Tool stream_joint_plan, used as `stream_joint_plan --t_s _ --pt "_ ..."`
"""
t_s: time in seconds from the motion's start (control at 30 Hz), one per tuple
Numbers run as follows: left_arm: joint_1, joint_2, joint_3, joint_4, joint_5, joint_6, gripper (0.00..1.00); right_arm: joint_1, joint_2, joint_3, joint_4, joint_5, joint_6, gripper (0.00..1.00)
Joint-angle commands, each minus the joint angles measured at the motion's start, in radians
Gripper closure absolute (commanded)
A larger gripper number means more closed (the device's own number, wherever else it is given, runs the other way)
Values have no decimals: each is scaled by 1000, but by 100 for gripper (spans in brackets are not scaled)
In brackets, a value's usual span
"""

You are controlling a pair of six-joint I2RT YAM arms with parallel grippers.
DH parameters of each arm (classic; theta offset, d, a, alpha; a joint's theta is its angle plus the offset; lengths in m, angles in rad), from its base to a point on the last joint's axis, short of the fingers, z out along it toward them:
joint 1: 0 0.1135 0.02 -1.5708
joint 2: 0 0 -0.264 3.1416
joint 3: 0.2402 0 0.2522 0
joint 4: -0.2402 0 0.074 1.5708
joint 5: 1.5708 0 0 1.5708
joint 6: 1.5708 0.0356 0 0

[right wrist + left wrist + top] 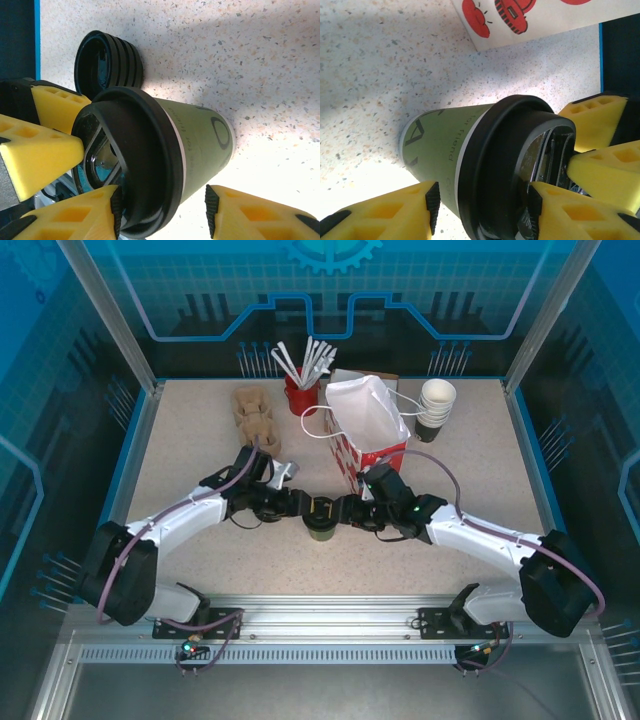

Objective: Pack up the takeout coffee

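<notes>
While the coffee (320, 524) stands upright mid-desk, just before the bag (368, 430), both claws straddle it. The right claw (343, 511) is apart, one pad (212, 210) clear. Whether the left claw (300, 507) grips, I cannot tell.

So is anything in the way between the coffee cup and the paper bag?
Nothing that I can see stands on the table between the coffee cup and the paper bag. The right arm does reach across that gap, close in front of the bag, so it would have to move along with the cup.
</notes>
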Motion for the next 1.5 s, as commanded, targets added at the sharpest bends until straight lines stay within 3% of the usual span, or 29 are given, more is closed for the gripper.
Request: stream_joint_plan --t_s 0.0,0.5,0.8,1.13,1.47 --pt "-6 -16 22 -88 -28 -18 47 15 21 63 -91 -4 -54 49" --pt "-6 -30 77 -129 -40 -35 44 15 32 100 -104 -16 -55 47" --pt "-4 -112 152 -204 -116 -22 44 15 -24 165 -192 -7 -95 47" --pt "57 -243 229 -252 -292 -42 44 12 -156 263 -358 -13 -197 47" --pt "172 -284 268 -233 -584 -118 39 -46 -317 377 -524 -19 -396 47"
